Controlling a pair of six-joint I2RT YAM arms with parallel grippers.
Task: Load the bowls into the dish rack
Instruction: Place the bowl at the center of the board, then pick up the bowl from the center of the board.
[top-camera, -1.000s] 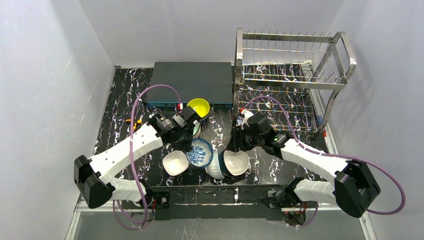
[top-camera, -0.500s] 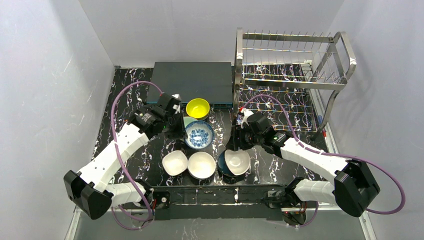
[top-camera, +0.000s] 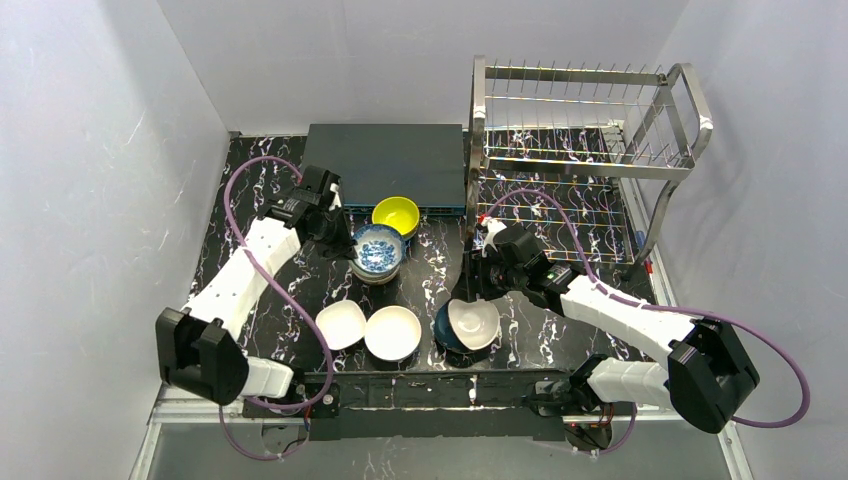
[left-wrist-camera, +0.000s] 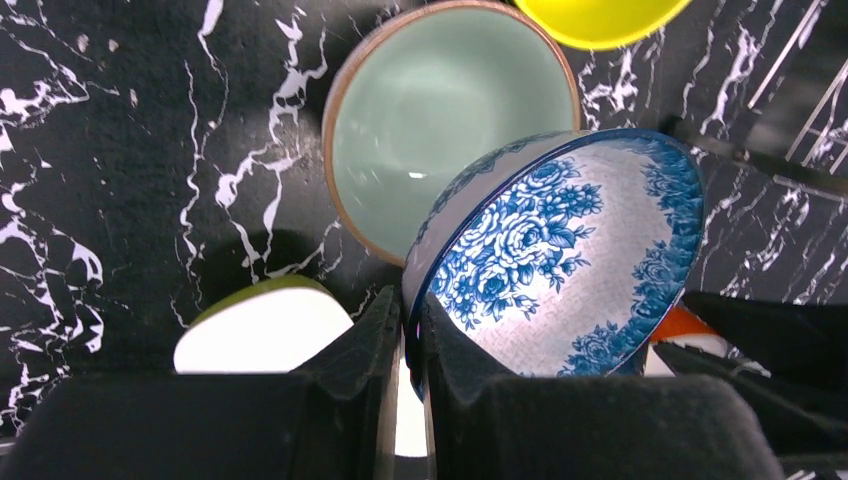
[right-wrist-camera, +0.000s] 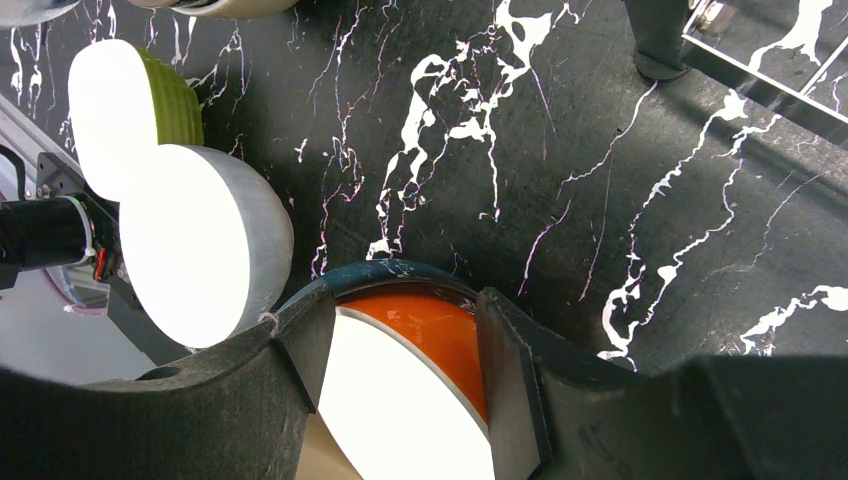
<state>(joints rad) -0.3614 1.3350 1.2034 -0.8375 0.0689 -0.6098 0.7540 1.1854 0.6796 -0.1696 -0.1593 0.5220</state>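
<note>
From above, one dish rack (top-camera: 580, 170) stands at the far right of the table (top-camera: 255, 200), shiny wire on two tiers, with no bowl in it. Beside it lies a flat grey-blue box (top-camera: 385, 160). Seven bowls show, all on the table or above it. They are a yellow bowl (top-camera: 396, 213), a blue-and-white floral bowl (top-camera: 378, 250), a tan-rimmed bowl (top-camera: 372, 277) mostly hidden beneath the floral one, and two white bowls (top-camera: 340, 325) (top-camera: 392, 332) touching near the front edge. The last two are a dark blue bowl (top-camera: 447, 335) with an orange bowl (top-camera: 472, 320) tilted in it, white inside. The left arm reaches far forward and bends inward, its left pincer (top-camera: 352, 238) at the floral bowl. The right arm stretches leftward, its right pincer (top-camera: 468, 295) at the orange bowl.

At the left wrist, the left pincer (left-wrist-camera: 405, 345) is nearly closed on the floral bowl's (left-wrist-camera: 560, 250) rim, the bowl tipped above the tan-rimmed bowl (left-wrist-camera: 440, 120), which is pale green inside.

At the right wrist, the right pincer (right-wrist-camera: 400, 310) stands wide, the orange bowl (right-wrist-camera: 430, 330) between its fingers. Whether they press on it cannot be told.
</note>
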